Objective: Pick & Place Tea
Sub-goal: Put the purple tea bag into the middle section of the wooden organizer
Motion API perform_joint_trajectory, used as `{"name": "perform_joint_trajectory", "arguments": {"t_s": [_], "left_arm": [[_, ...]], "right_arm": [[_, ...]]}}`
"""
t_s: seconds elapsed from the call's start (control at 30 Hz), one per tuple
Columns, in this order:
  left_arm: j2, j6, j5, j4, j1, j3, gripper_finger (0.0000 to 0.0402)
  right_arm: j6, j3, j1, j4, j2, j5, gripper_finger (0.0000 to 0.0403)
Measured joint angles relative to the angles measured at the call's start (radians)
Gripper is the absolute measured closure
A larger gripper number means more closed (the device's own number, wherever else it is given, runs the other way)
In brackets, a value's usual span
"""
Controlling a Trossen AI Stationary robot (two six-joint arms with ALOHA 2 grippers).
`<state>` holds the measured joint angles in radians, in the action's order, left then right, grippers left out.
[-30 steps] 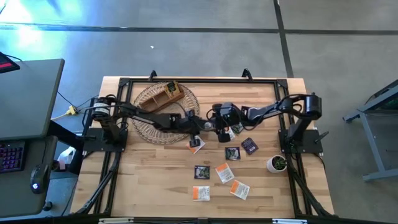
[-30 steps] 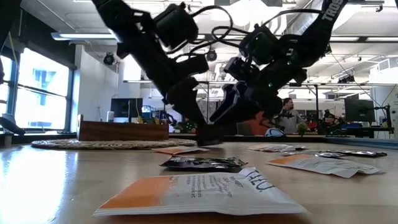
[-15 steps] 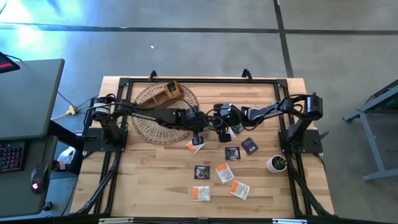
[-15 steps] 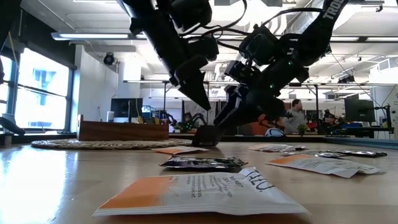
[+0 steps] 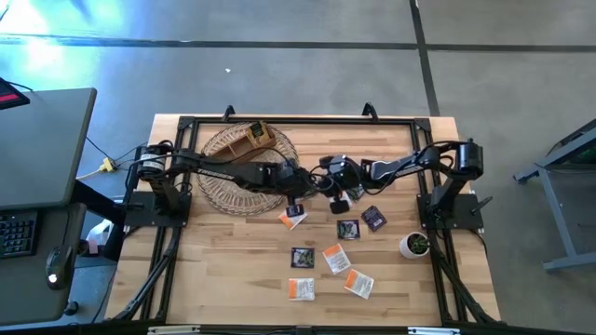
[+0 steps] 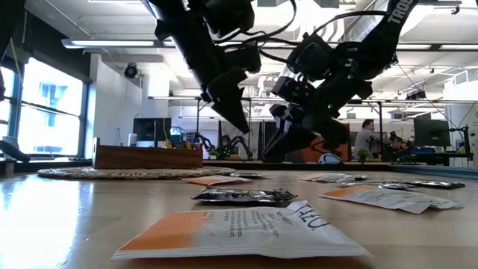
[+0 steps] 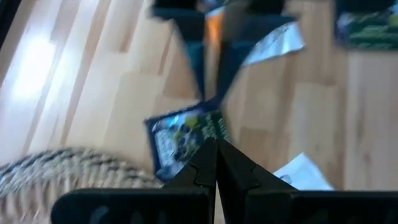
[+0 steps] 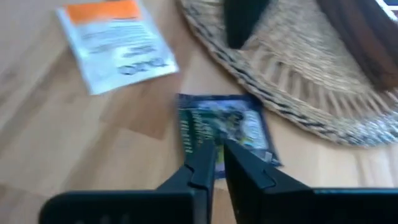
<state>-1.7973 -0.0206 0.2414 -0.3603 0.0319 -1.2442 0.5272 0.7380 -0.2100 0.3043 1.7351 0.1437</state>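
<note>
A dark tea sachet with green print (image 8: 225,127) lies on the wood beside the wicker mat (image 8: 298,81); the left wrist view shows it too (image 7: 183,134). My right gripper (image 8: 219,158) comes in from the table's right side, its fingers drawn almost together at the sachet's near edge. My left gripper (image 6: 243,123) hangs shut above the sachet, clear of it. More tea sachets, white-orange (image 5: 301,288) and dark (image 5: 303,257), lie flat toward the table's near edge. My right gripper has its two fingers (image 8: 202,163) above the dark sachet's edge nearest to it (image 8: 214,144), with only a thin gap between them. They slant down from the table's right side. The sachet lies on the table beyond the fingertips.
The round wicker mat (image 5: 244,167) bears a brown wooden box (image 5: 250,138) at the far left. A small white pot with a plant (image 5: 415,245) stands near the right edge. A white-orange sachet (image 8: 115,43) lies close by the dark one.
My left gripper, shut all along, has risen off the dark sachet, which it had propped upright on the table. My right gripper's fingers, spread on either side of the standing sachet, have closed. The sachet no longer stands up.
</note>
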Motion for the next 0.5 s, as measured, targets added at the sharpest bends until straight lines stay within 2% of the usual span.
{"name": "perform_joint_trajectory", "arguments": {"t_s": [0.1,0.33,0.5], "left_arm": [[-0.007,-0.059,0.048,-0.016,0.010,0.000,0.0401],[-0.127,-0.115,0.078,0.030,0.083,-0.001,0.0401],[-0.203,-0.123,0.009,0.087,0.137,-0.004,0.0401]], "right_arm": [[0.032,0.000,0.012,-0.024,0.000,0.043,0.0348],[0.066,0.000,0.045,-0.037,0.001,0.023,0.0279],[0.066,0.000,0.047,-0.034,0.035,-0.002,0.0228]]}}
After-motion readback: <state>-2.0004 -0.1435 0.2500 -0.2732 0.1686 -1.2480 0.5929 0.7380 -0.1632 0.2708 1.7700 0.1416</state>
